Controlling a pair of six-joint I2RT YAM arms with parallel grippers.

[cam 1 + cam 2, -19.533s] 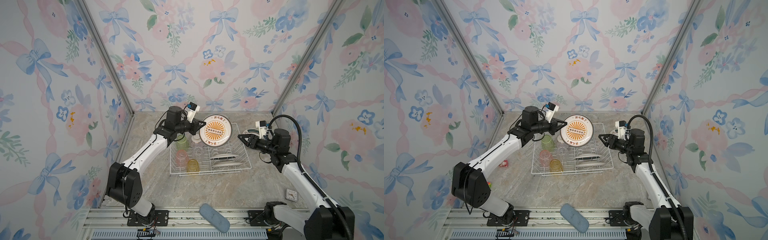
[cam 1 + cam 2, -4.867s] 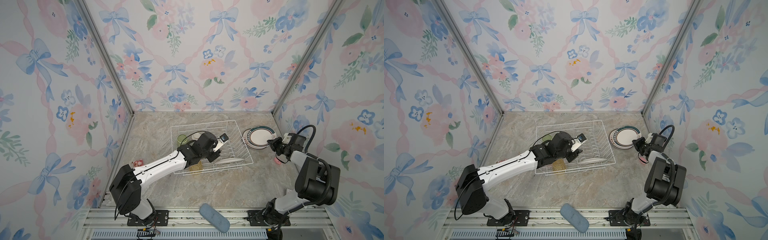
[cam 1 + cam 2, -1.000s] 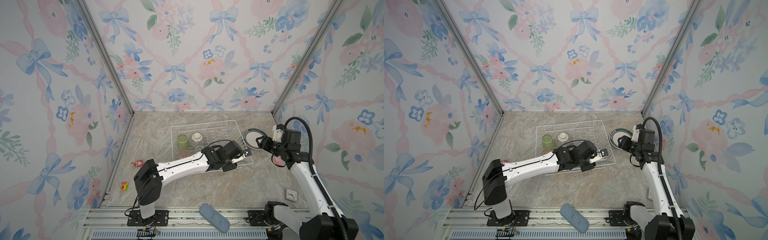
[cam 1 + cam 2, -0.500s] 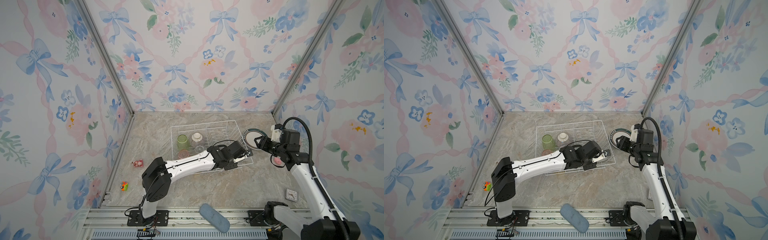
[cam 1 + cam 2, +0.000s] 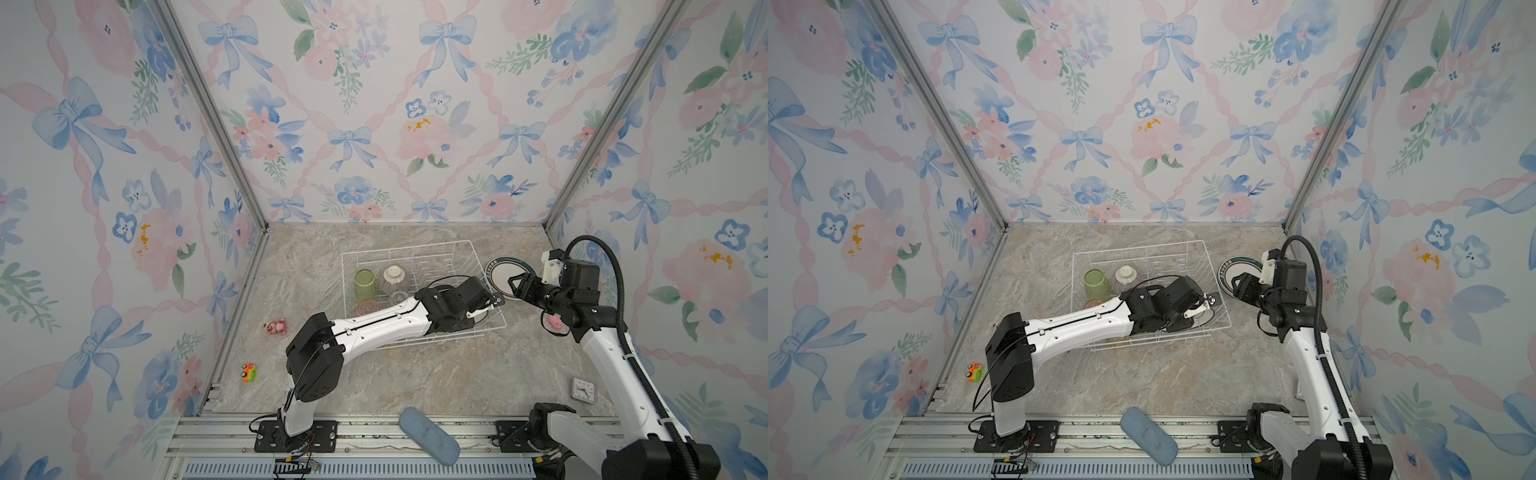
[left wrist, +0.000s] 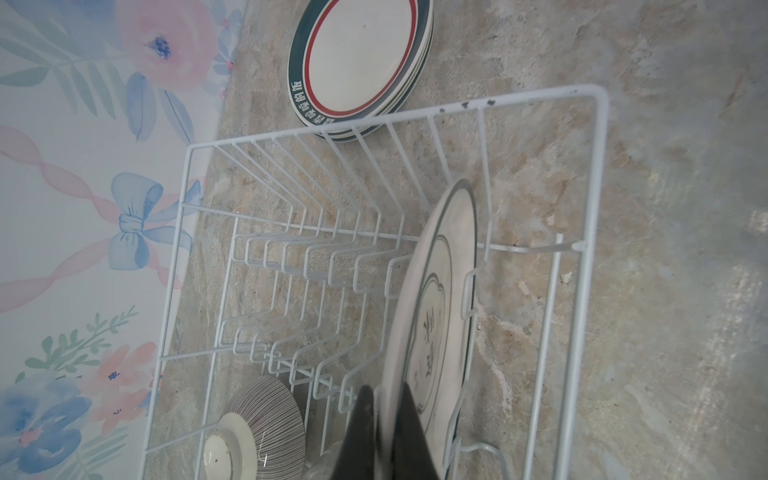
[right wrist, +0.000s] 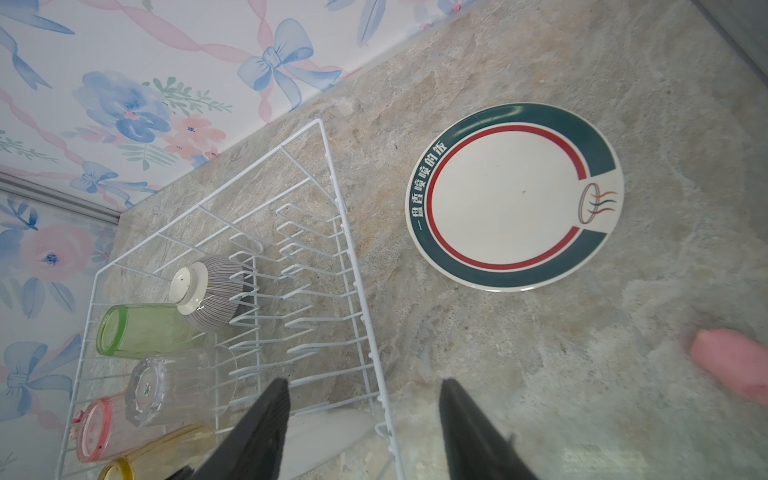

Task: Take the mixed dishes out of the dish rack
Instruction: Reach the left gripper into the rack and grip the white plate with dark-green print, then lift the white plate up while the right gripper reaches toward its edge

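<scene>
White wire makes up the dish rack [image 5: 406,247], which sits mid-table on the marbled surface and is judged to be partly unloaded. Just beside its right wall, a stack of plates [image 7: 513,195] has been laid flat on the bare table. Several rims can be made out in the left wrist view, but the exact count cannot be told.

One last plate [image 6: 436,291] stands on edge among the prongs at the near end of the rack. Its rim is pinched between the closed fingers of the left gripper [image 6: 384,395], so lifting it out is judged to be the step in hand. The right gripper [image 7: 361,390] is held empty, jaws parted, over the rack's right wall near the stack.

Left in the other half of the rack are the striped bowl [image 7: 212,291], turned upside down, and four tumblers standing upside down: the green tumbler [image 7: 141,330], the clear tumbler [image 7: 178,386], the pink tumbler [image 7: 95,428] and the yellow tumbler [image 7: 137,461]. The plates are thus judged nearly finished, with the bowl and tumblers yet to be taken out.
</scene>
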